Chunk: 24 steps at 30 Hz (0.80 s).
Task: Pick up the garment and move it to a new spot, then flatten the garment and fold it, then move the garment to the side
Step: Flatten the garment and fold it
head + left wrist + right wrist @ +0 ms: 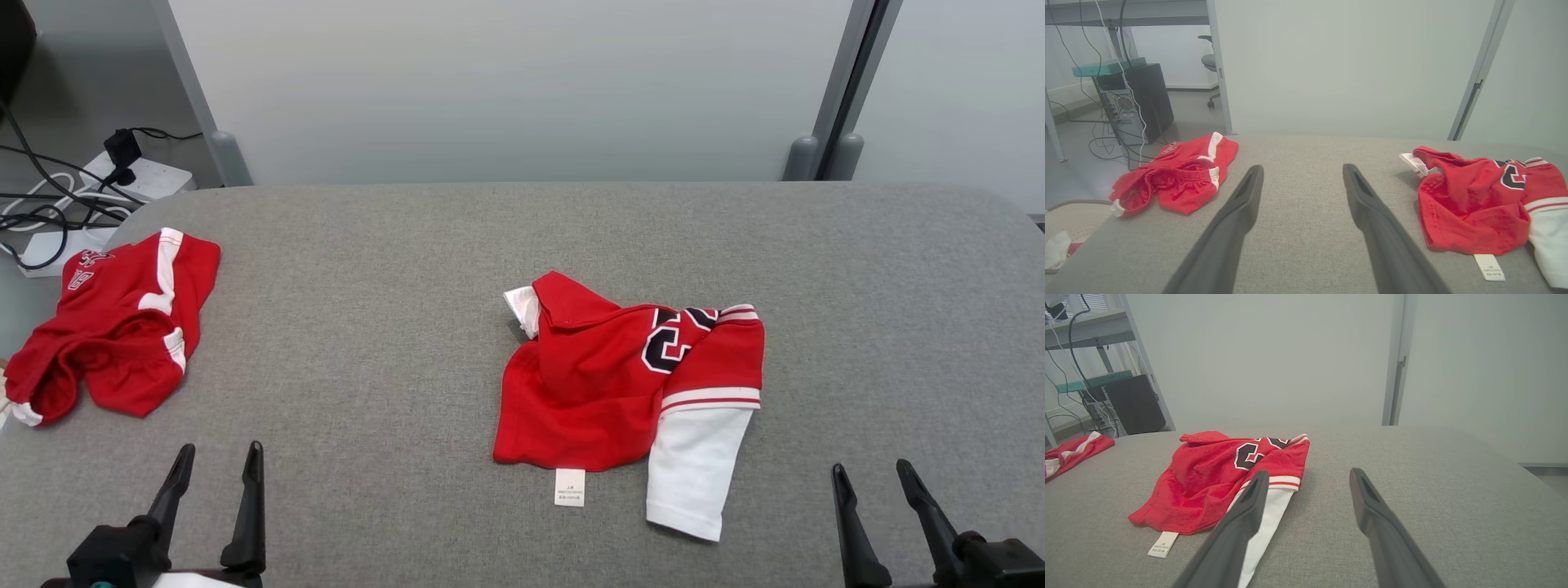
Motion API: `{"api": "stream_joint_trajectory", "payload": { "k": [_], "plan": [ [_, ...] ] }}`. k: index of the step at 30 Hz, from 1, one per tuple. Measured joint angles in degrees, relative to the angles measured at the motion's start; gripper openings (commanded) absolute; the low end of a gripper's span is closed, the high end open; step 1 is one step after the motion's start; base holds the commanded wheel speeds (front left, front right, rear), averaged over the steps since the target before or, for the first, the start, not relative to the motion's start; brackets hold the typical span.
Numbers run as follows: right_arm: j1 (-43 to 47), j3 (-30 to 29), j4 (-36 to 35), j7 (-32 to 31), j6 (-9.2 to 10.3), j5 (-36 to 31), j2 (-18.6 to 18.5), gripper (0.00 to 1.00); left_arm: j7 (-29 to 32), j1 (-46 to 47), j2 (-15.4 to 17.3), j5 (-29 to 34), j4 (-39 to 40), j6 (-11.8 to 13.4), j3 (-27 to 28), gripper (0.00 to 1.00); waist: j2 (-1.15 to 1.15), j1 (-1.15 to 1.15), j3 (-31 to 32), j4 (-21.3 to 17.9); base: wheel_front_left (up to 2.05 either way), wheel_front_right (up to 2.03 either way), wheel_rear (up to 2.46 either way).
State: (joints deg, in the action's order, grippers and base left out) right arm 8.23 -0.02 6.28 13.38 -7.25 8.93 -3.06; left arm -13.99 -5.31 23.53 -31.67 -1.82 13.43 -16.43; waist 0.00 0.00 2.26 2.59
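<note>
**Work piece.** The garment [620, 384], a red jersey with a black number and one white sleeve [694, 474], lay crumpled a little right of the table's middle. It was nearer the right gripper [869, 465] than the left gripper [222, 447]. Its body was bunched and doubled over itself. The care label [570, 487] stuck out flat from the near hem. Nothing held the jersey. It rested under its own weight, which accounts for the loose, uneven folds.

**Grippers.** Both hung over the near edge of the table, one toward each corner, with fingers pointing away from the robot. The jaws of each were spread wide and empty, and neither touched cloth. In my judgement this was a ready stance, with the pick-up not yet begun. The right gripper looked better placed to take the sleeve or hem.

**Other item.** A pair of red shorts [114, 327] with white trim lay close to the far left corner, well apart from the jersey. I judged them not to be the piece in hand.

**Surface.** The table [408, 269] was covered in grey woven cloth, flat, with rounded corners.

**Room.** Pale wall panels stood behind the table, joined by grey posts [841, 90]. On the floor at the left sat a white power strip [143, 175] with black cables. The left wrist view showed a dark computer tower [1143, 102] and an office chair [1209, 61] beyond.
</note>
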Motion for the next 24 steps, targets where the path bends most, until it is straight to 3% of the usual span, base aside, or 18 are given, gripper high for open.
{"api": "stream_joint_trajectory", "payload": {
  "k": [24],
  "plan": [
    [1.7,0.3,-1.4,-1.8,0.0,-0.5,0.8,1.0,-0.2,-0.4,0.8,1.0,-0.1,0.2,0.3,1.0,0.0,0.0,0.3,-0.3,0.0,0.0,0.0]
  ]
}}
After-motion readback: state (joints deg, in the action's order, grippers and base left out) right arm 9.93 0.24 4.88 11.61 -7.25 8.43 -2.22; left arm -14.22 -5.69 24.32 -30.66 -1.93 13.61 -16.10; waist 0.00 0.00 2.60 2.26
